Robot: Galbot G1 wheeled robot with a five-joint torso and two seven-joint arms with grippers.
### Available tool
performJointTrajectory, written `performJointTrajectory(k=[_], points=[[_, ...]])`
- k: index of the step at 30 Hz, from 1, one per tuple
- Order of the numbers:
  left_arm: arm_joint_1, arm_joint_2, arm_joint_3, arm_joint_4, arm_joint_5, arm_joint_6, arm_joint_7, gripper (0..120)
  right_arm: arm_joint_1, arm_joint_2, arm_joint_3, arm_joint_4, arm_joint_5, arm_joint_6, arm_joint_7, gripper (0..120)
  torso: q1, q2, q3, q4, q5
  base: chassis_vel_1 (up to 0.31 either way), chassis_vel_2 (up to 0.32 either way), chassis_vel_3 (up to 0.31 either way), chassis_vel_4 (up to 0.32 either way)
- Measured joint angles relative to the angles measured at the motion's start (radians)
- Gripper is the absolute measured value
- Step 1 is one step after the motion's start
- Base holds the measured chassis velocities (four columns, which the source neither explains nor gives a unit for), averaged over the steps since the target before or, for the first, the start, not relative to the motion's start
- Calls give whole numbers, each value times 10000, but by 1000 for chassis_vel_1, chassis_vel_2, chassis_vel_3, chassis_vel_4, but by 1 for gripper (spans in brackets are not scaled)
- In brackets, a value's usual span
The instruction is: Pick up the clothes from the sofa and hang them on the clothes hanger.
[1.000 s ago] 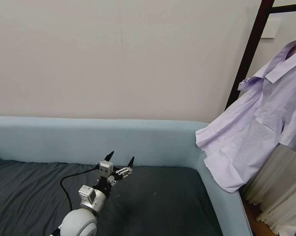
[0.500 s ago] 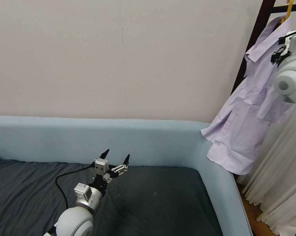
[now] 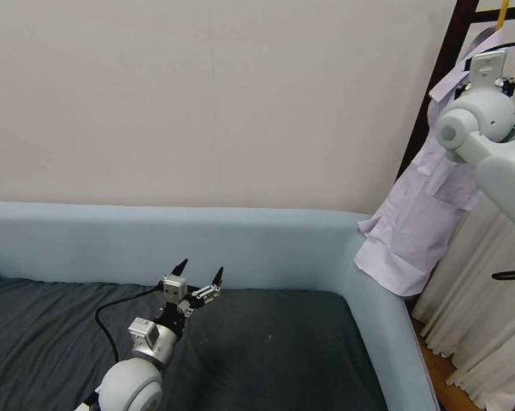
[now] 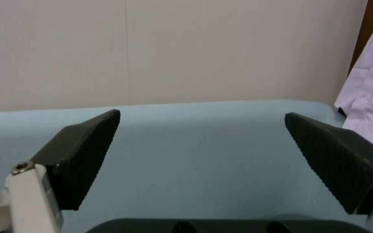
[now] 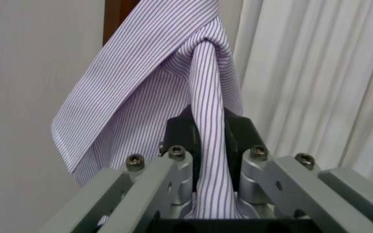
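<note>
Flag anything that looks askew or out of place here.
The striped shirt hangs lopsided beside the dark rack post, its collar fabric twisted into a rope and pinched in the right end effector. The left end effector sits open above the sofa, holding nothing.

Nothing here can be read: no words, labels, brand marks or numbers anywhere.
</note>
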Motion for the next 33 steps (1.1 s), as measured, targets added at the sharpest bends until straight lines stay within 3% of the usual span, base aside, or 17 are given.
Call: performJointTrajectory(k=[14, 33], points=[[99, -45, -99, -76, 29, 37, -97, 100, 337, 678, 43, -1399, -170, 346, -394, 7, -1, 1, 0, 0, 2, 0, 0, 0, 0], [-12, -5, -63, -55, -10, 20, -99, 100, 215, 954, 175, -2428, -220, 554, -755, 7, -1, 2, 0, 0, 0, 0, 0, 0, 0]])
